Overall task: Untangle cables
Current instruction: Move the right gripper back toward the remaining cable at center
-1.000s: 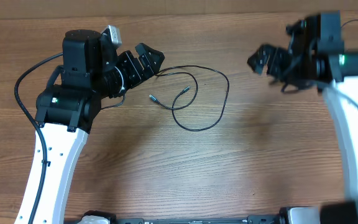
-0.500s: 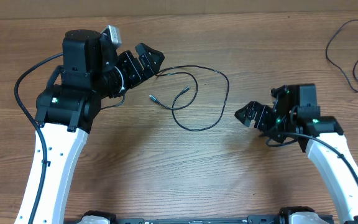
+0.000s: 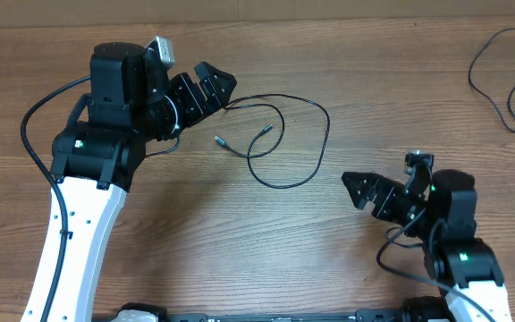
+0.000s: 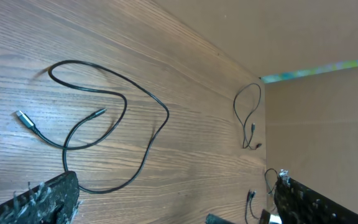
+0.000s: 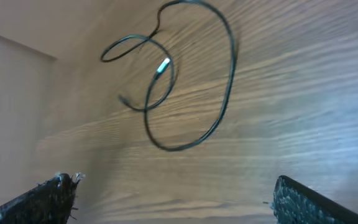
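One thin black cable (image 3: 326,130) lies in a loose loop on the middle of the table, one silvery plug tip inside the loop, the other sticking out at its left. It also shows in the left wrist view (image 4: 166,115) and the right wrist view (image 5: 232,68). A second black cable (image 3: 471,67) lies apart at the far right back; the left wrist view (image 4: 235,109) shows it too. My left gripper (image 3: 215,89) is open and empty just left of the loop (image 4: 179,205). My right gripper (image 3: 358,190) is open and empty, near-right of the loop (image 5: 179,199).
The table (image 3: 240,233) is bare brown wood. A beige wall stands beyond its far edge (image 4: 303,37). The left arm's thick black wire (image 3: 27,134) loops out at the left.
My right arm has swung from the far right back corner toward the near edge, uncovering the second cable lying there. The left arm and the middle cable have not moved.
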{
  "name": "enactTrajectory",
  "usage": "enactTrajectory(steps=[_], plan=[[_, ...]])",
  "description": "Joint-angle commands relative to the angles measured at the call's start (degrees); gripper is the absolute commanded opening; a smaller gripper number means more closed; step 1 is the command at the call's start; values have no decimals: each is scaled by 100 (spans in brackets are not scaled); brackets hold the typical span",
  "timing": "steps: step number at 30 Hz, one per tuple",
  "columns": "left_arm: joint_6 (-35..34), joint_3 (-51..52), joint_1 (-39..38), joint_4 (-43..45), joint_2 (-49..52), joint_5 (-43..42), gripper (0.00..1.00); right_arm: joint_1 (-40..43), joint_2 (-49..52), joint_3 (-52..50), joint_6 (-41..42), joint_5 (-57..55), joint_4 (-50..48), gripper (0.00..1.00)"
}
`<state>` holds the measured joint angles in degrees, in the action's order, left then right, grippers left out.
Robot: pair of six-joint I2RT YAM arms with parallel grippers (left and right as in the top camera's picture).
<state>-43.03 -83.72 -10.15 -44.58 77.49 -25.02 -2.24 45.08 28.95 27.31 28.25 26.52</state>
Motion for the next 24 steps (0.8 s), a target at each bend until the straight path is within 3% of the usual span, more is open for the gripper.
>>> enactTrajectory(steps=[1, 8, 13, 19, 24], plan=[[127, -90, -37, 17, 9, 13, 99, 4, -101, -116, 273, 302, -31, 100], [127, -90, -37, 17, 9, 13, 99, -92, 293, -125, 238, 807, -293, 100], [127, -92, -37, 17, 9, 13, 100, -610, 970, -125, -101, 549, -1178, 100], [127, -92, -37, 17, 9, 15, 100, -1543, 2271, -79, -103, -1152, -2887, 100], [129, -92, -37, 17, 9, 15, 99, -1971, 3681, 636, -570, -2337, -3379, 100]])
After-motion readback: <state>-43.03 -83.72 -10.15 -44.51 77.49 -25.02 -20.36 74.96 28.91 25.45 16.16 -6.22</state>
